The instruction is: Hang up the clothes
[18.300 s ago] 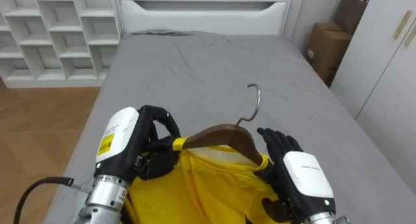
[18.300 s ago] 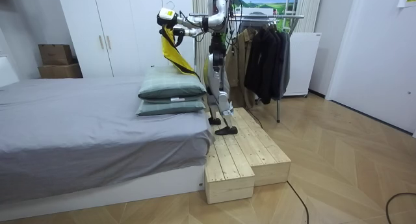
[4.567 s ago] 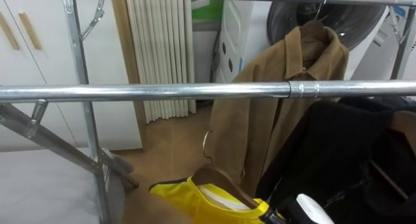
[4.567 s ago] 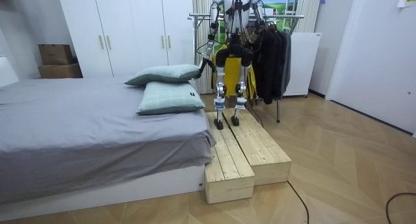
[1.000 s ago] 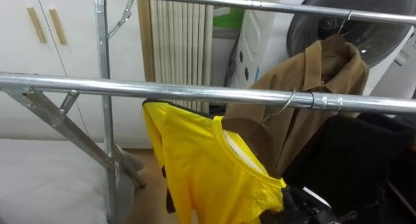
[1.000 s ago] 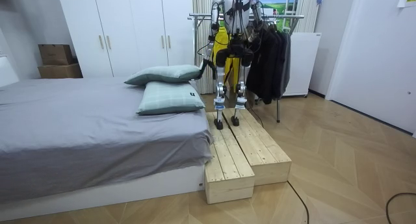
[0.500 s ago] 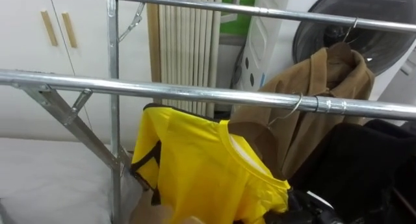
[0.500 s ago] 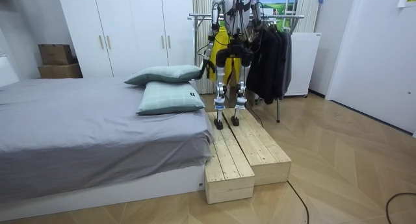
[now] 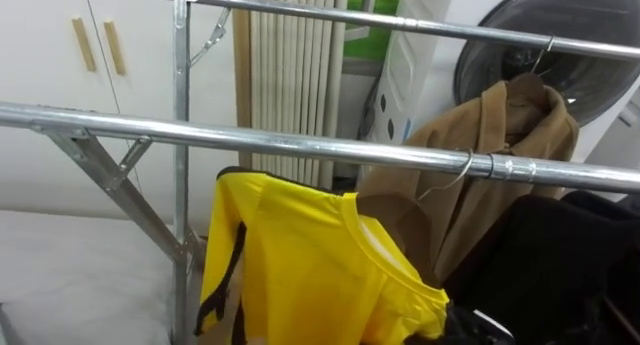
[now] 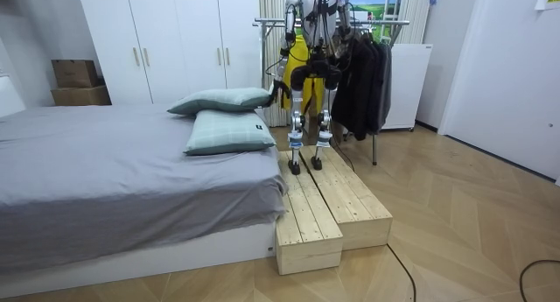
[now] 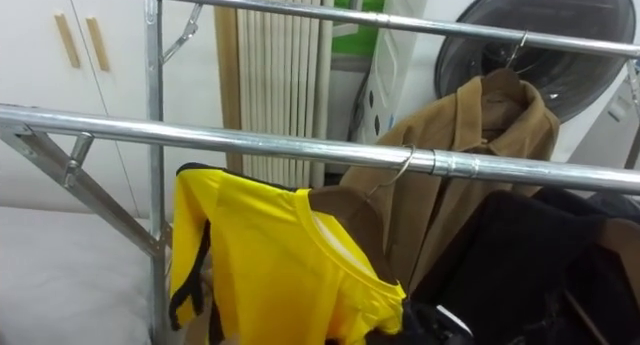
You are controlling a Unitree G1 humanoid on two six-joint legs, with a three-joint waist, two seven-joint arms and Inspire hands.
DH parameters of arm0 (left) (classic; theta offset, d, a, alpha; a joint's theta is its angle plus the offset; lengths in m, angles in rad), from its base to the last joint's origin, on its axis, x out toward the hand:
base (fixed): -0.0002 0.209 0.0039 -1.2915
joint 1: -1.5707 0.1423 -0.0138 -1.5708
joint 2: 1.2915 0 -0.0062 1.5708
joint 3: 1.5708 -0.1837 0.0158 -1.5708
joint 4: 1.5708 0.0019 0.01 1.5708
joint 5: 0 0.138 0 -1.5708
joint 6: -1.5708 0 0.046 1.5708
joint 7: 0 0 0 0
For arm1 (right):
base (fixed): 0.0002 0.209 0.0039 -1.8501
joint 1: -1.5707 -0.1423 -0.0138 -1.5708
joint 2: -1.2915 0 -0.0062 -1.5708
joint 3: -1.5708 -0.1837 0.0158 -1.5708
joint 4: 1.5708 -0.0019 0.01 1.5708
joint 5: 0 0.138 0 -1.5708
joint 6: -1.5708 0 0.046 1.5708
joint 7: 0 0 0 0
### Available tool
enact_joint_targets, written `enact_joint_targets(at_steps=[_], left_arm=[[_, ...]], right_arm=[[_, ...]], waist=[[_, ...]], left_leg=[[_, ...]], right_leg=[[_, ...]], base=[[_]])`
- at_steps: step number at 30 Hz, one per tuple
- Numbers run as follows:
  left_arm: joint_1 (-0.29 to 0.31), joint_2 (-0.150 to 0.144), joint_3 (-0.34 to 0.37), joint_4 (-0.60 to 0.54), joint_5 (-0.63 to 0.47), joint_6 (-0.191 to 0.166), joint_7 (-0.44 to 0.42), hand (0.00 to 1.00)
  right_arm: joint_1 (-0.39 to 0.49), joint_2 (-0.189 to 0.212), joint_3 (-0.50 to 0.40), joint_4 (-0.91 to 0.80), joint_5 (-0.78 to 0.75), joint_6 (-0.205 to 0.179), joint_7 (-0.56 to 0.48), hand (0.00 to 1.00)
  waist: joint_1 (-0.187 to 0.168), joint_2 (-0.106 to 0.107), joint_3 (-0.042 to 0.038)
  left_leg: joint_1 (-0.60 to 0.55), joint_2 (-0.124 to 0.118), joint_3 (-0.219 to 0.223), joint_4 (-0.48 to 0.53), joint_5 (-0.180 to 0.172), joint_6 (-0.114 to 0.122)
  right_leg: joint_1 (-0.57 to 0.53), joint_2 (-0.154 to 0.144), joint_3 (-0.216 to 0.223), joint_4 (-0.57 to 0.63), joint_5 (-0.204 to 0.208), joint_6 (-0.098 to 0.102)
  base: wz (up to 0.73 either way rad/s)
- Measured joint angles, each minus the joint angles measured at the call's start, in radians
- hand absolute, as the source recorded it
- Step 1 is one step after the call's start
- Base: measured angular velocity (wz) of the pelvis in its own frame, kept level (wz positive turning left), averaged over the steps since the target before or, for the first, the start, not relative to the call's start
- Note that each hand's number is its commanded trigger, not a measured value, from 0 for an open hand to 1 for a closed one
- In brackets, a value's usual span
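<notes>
Count of things at the clothes rack and in the room.
Two metal rails, the near rail [image 9: 300, 143] and the far rail [image 9: 400, 23]; one yellow shirt [image 9: 300, 265]; two hanger hooks [image 9: 458, 173] [image 9: 543, 53]; one tan coat [image 9: 500, 145]; two wardrobe handles [image 9: 79, 43] [image 9: 115, 47]; dark garments [image 9: 540, 255], number not clear. The room view gives one bed [image 10: 105, 171], two pillows [image 10: 229, 101] [image 10: 226, 131], two wooden platforms [image 10: 302, 210] [image 10: 354, 197] and two cardboard boxes [image 10: 74, 73] [image 10: 79, 95].

White wardrobe [image 10: 166, 48], bed [image 10: 87, 175] (grey)

Lighting: bright, even, indoor. Highlights: pale sheen along steel rail [image 9: 300, 143]. Shadows: soft, under bed [image 10: 105, 162] overhang.
</notes>
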Motion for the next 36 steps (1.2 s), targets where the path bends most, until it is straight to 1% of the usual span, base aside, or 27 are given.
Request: enact_joint_targets(at_steps=[3,6,8,11,13,18,20,26,32,36], left_arm=[[0.000,0.000,0.001,0.000,0.001,0.000,0.011,0.00],[0.000,-0.001,0.001,0.000,0.001,-0.001,0.011,0.00],[0.000,-0.001,0.001,0.000,0.000,-0.002,0.011,0.00],[0.000,-0.001,0.001,-0.001,0.000,-0.004,0.011,0.00],[0.000,-0.001,0.001,-0.002,0.000,-0.004,0.011,0.00],[0.000,-0.002,0.000,-0.004,-0.009,-0.004,0.012,0.00],[0.000,-0.003,-0.001,-0.004,-0.019,-0.004,0.012,0.00],[0.000,-0.004,-0.002,-0.004,-0.017,-0.004,0.012,0.00],[-0.001,-0.004,-0.002,-0.001,-0.017,-0.004,0.012,0.00],[-0.001,-0.004,0.000,0.002,-0.017,-0.004,0.012,0.00]], right_arm=[[0.002,0.018,-0.002,0.019,0.014,0.000,-0.001,0.00],[0.003,0.020,-0.002,0.037,0.014,0.000,-0.010,0.00],[0.003,0.020,-0.002,0.057,0.013,0.001,-0.021,0.00],[0.004,0.020,-0.002,0.083,0.011,0.003,-0.033,0.00],[0.006,0.019,-0.002,0.086,0.010,0.010,-0.038,0.00],[0.006,0.013,0.000,0.086,0.011,0.010,-0.048,0.00],[0.006,0.010,0.000,0.086,0.009,0.011,-0.050,0.00],[0.006,0.010,0.009,0.088,0.006,0.031,-0.059,0.00],[0.007,0.010,0.040,0.091,0.005,0.032,-0.065,0.00],[0.008,0.010,0.038,0.092,0.002,0.032,-0.065,0.00]], waist=[[-0.001,-0.005,0.0008],[-0.001,-0.005,0.0006],[-0.001,-0.006,0.0000],[-0.001,-0.007,-0.0004],[-0.002,-0.006,-0.0003],[-0.003,-0.005,-0.0010],[-0.003,-0.004,-0.0004],[-0.004,-0.002,0.0009],[-0.003,-0.001,0.0017],[-0.003,0.000,0.0025]], left_leg=[[0.002,-0.003,-0.002,0.003,0.000,0.000],[0.001,-0.007,-0.008,0.006,0.000,0.000],[-0.001,-0.009,-0.016,0.007,0.000,0.000],[-0.006,-0.010,-0.017,0.009,0.000,0.000],[-0.009,-0.010,-0.017,0.009,0.000,0.000],[-0.016,-0.010,-0.023,0.010,0.000,0.000],[-0.016,-0.010,-0.023,0.009,0.000,0.000],[-0.016,-0.010,-0.025,0.007,0.000,0.000],[-0.014,-0.010,-0.025,0.007,0.000,0.000],[-0.013,-0.010,-0.020,0.007,0.000,0.000]], right_leg=[[0.002,-0.003,0.000,-0.001,-0.001,0.002],[0.001,-0.007,0.000,0.000,-0.003,0.005],[0.000,-0.008,0.000,0.000,-0.004,0.007],[-0.004,-0.008,0.000,0.000,-0.004,0.007],[-0.008,-0.008,0.001,0.000,-0.004,0.007],[-0.016,-0.008,0.004,0.007,-0.003,0.006],[-0.016,-0.008,0.003,0.007,-0.003,0.006],[-0.017,-0.008,0.003,0.006,-0.003,0.006],[-0.018,-0.008,0.003,0.011,-0.003,0.006],[-0.018,-0.008,0.003,0.013,-0.003,0.006]], base=[[0.00],[0.00],[0.02],[0.00],[-0.02],[-0.03],[0.00],[0.00],[0.00],[0.00]])
